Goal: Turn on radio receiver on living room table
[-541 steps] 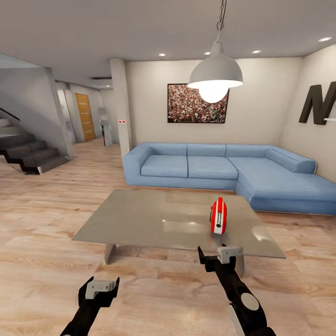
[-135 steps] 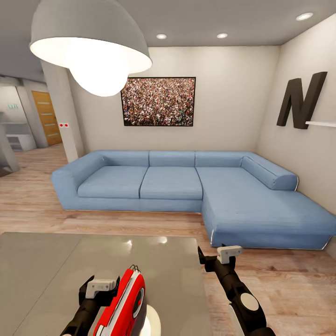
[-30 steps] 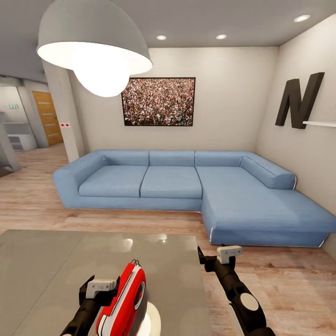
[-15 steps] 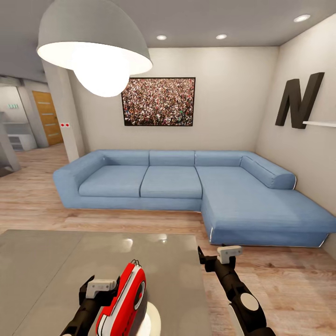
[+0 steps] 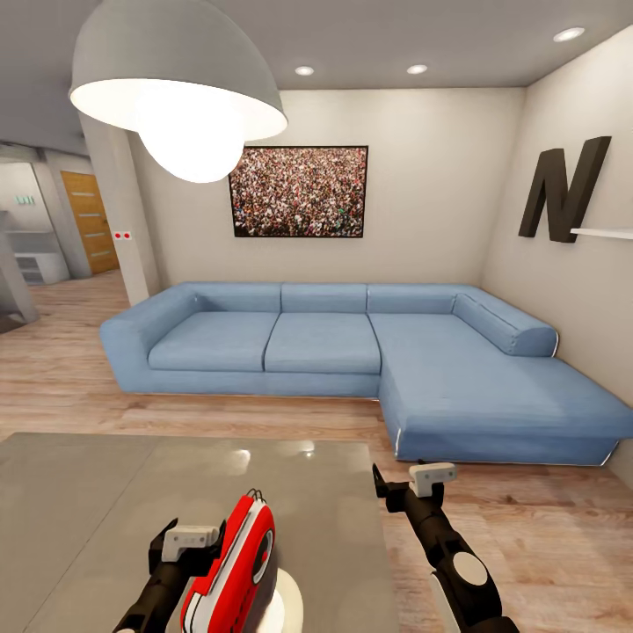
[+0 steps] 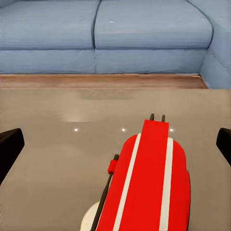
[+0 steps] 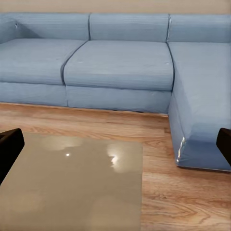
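The radio receiver (image 5: 233, 567) stands upright on the glossy grey table (image 5: 79, 501), seen nearly edge-on: red front with a dark round dial, white stripes, thin wire handle on top. My left gripper (image 5: 189, 538) is open just beside it, close to its red side. In the left wrist view the radio receiver (image 6: 149, 183) rises right ahead of the open left gripper (image 6: 116, 145), touching neither dark fingertip (image 6: 9, 145). My right gripper (image 5: 413, 479) hangs open past the table's right edge, and in its own view the right gripper (image 7: 115, 144) holds nothing above the table (image 7: 72, 192) corner.
A blue L-shaped sofa (image 5: 352, 343) runs behind the table, with a strip of wood floor (image 5: 264, 413) between them. A big pendant lamp (image 5: 176, 79) hangs overhead at the left. The crowd picture (image 5: 299, 192) and the dark letter N (image 5: 563, 189) hang on the beige walls.
Compared with 18 s ago the view has closed in on the table, and the radio now sits by my left gripper. Nothing has moved in the last second.
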`<state>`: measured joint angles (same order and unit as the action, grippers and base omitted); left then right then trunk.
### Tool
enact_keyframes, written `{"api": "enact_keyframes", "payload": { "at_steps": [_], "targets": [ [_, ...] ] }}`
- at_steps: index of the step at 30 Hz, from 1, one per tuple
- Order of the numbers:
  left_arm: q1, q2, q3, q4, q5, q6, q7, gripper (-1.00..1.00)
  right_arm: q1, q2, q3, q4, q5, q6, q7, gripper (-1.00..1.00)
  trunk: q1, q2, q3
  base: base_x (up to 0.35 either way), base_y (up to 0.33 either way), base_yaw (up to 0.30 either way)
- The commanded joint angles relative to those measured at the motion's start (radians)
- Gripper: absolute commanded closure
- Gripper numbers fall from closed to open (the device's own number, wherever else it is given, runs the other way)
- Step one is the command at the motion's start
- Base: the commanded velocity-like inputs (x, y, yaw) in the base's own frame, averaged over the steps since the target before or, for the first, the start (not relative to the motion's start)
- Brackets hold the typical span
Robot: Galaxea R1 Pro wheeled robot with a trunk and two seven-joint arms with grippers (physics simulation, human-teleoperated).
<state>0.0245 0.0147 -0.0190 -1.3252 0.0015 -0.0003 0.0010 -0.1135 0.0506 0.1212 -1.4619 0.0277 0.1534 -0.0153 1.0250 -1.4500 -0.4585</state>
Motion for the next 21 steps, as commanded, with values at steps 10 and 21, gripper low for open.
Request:
{"api": "enact_keyframes", "payload": {
  "at_steps": [10, 21],
  "targets": [
    [0.000, -0.018, 0.006, -0.091, 0.000, 0.035, 0.005, -1.00, 0.000, 0.002, 0.000, -0.001, 0.000, 0.001, -0.003, -1.00, 0.000, 0.000, 0.000, 0.000, 0.000, 0.000],
    [-0.231, -0.031, 0.008, -0.069, 0.002, 0.408, 0.030, -1.00, -0.036, 0.050, 0.017, -0.031, 0.051, 0.072, -0.139, -1.00, 0.000, 0.000, 0.000, 0.000, 0.000, 0.000]
  ]
}}
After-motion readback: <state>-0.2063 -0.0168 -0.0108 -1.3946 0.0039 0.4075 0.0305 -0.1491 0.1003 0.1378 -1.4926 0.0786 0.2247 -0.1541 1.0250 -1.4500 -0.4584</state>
